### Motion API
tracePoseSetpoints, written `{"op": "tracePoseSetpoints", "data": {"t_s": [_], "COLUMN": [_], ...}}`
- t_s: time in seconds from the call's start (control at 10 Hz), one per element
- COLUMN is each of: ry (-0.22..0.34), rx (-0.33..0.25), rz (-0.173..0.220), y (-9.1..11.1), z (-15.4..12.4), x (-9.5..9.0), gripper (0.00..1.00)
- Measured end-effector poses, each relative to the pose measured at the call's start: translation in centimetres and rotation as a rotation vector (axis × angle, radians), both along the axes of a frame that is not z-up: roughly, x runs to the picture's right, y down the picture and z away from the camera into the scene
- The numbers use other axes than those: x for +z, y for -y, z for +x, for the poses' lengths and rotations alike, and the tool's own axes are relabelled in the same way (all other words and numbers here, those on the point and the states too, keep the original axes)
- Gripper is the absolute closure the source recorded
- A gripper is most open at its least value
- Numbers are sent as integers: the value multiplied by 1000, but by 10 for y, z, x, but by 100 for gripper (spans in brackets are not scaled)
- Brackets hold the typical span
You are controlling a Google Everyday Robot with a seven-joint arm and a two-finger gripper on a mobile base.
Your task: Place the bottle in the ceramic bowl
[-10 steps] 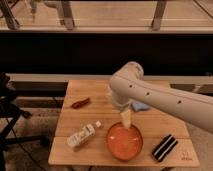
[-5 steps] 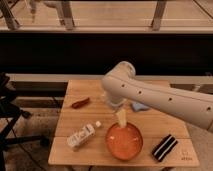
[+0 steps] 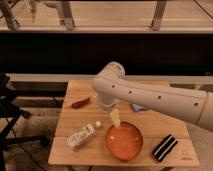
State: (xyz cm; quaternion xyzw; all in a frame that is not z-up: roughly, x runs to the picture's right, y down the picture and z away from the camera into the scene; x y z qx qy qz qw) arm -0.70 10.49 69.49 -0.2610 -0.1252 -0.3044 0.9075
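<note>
The whitish bottle (image 3: 81, 136) lies on its side on the wooden table (image 3: 165, 124) at the front left, with its small white cap pointing right towards the bowl. The orange ceramic bowl (image 3: 125, 141) sits at the front middle and holds nothing. My gripper (image 3: 115, 119) hangs from the white arm well above the bowl's back left rim. It is to the right of the bottle and a little behind it, apart from it, and holds nothing that I can see.
A red chili pepper (image 3: 80, 103) lies at the table's left. A black and white striped packet (image 3: 164, 147) lies at the front right. A blue object (image 3: 137, 107) is partly hidden behind the arm. A dark stand (image 3: 7, 107) is left of the table.
The arm has swung left, carrying the gripper from over the bowl's back towards its left rim, nearer the bottle. The bottle and bowl have not moved.
</note>
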Motion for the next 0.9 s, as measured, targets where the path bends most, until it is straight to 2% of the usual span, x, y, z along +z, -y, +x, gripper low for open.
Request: {"op": "tracePoseSetpoints", "data": {"t_s": [0.3, 0.7, 0.9], "ry": [53, 92, 129], "rx": [-62, -103, -139], "rz": [-6, -15, -30], "y": [-7, -13, -26], "z": [-37, -46, -71], "x": [4, 6, 13], "gripper": [0, 0, 0]}}
